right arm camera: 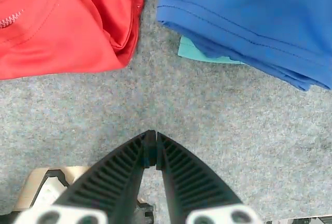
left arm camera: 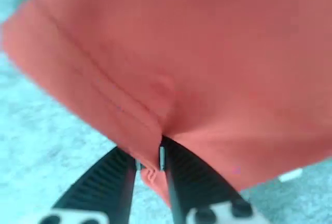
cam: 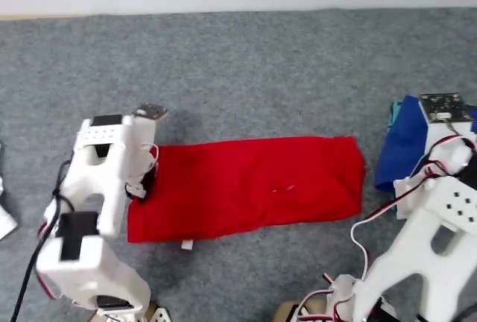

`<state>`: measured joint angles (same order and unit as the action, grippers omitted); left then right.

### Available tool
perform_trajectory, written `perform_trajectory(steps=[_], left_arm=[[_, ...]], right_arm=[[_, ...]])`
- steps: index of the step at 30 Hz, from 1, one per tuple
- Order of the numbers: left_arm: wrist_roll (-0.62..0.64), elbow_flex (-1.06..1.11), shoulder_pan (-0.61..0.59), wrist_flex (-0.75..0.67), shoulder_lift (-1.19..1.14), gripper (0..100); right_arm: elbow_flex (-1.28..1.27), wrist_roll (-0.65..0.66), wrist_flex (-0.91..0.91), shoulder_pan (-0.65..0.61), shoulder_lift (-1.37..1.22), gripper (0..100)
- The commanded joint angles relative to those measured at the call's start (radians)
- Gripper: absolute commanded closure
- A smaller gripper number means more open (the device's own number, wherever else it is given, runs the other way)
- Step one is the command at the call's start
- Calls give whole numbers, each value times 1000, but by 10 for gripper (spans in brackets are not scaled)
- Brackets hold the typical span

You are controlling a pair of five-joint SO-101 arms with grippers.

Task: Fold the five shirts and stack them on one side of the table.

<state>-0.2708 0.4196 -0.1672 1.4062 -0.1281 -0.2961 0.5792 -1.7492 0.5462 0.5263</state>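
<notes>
A red shirt (cam: 250, 185) lies folded into a long strip across the middle of the grey carpeted table. My left gripper (cam: 141, 185) sits at the strip's left end and is shut on a fold of the red shirt (left arm camera: 197, 68), the cloth pinched between its black fingers (left arm camera: 116, 175). A folded blue shirt (cam: 402, 143) lies at the right side, with a teal cloth (right arm camera: 199, 53) peeking from under the blue shirt (right arm camera: 254, 22). My right gripper (right arm camera: 155, 146) hangs shut and empty above bare carpet, between the red shirt (right arm camera: 62, 22) and the blue one.
The grey carpet (cam: 246, 68) stretches bare behind the red shirt up to the pale back wall. The right arm's white body (cam: 440, 218) stands in front of the blue shirt. A white object (cam: 4, 221) pokes in at the left edge.
</notes>
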Motion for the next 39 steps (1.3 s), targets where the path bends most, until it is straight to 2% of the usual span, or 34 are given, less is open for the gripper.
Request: perform_trajectory(steps=[1,6,13,18,22,25,28,36,39], left_arm=[[8,-4,-72,68,181,998],[-94,-5,-213,137,316,998],[-196,-5,-440,158,333,998],[-212,-5,-459,164,342,998],[-201,-67,-390,224,342,998],[-140,-166,-301,299,342,998],[-75,-275,-180,345,342,998],[144,-461,219,347,287,998],[210,-542,333,347,218,998]], right_arm=[[11,9,-41,10,31,989],[11,9,-39,10,31,989],[9,9,-39,8,31,989],[5,9,-39,7,31,989],[5,9,-39,5,31,989],[5,9,-39,5,31,989],[3,9,-39,5,31,989],[-68,9,-41,22,44,989],[-100,11,-38,56,88,989]])
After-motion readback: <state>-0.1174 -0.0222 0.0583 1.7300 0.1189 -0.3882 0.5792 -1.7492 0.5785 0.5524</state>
